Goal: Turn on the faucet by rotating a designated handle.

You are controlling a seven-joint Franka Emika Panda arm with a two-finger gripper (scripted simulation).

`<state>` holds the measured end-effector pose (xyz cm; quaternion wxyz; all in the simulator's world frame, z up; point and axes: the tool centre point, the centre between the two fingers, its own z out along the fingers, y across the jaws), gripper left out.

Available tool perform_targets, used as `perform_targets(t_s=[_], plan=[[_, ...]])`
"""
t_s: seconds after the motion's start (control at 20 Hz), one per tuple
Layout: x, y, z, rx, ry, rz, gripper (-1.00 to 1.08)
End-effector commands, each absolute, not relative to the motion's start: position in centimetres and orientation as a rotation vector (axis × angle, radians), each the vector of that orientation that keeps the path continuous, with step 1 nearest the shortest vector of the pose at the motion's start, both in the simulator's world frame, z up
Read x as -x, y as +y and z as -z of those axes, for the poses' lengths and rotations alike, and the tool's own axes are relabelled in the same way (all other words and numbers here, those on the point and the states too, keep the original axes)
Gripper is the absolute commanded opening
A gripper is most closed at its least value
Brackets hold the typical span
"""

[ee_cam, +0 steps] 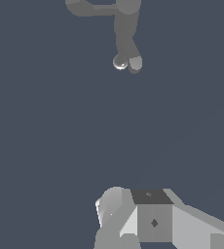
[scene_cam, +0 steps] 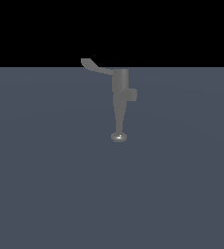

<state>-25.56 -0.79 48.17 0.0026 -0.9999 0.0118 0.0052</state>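
In the exterior view, the faucet (scene_cam: 120,92) stands alone on a flat blue-grey ground (scene_cam: 46,185), a little above the middle of the picture. Its body is a matte grey cylinder, and a small boxy block (scene_cam: 132,94) sits on the side of the body toward the exterior view's right. From the body a long spout (scene_cam: 119,116) runs down in the picture, becoming thinner, and it ends in a shiny rounded tip (scene_cam: 118,137). The handle (scene_cam: 95,66) is a thin bent lever. It comes out from the upper part of the body toward the exterior view's left, and its flat, paddle-like end lies against the black background. No part of the robot arm shows in this view, and nothing touches the faucet or the handle.

In the wrist view, the faucet (ee_cam: 125,29) appears at the far edge of the picture, partly cut off. The shiny tip (ee_cam: 120,62) and the boxy block (ee_cam: 135,63) are seen close together, and the handle (ee_cam: 87,8) goes out sideways from the body. The gripper (ee_cam: 133,219) shows at the near edge as white and grey blocks with a dark plate. It is well apart from the faucet, with bare ground between them. It holds nothing and touches nothing. The fingertips are not clearly seen, so I cannot tell how wide the jaws stand.
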Motion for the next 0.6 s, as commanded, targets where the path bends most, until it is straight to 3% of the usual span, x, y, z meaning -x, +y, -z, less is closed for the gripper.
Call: perform_targets(t_s=[0.0,0.55], plan=[[25.6,-0.8,-48.2,3.136,0.037,-0.016,-1.0],[25.3,-1.0,-49.4,3.153,-0.016,0.026,-1.0]])
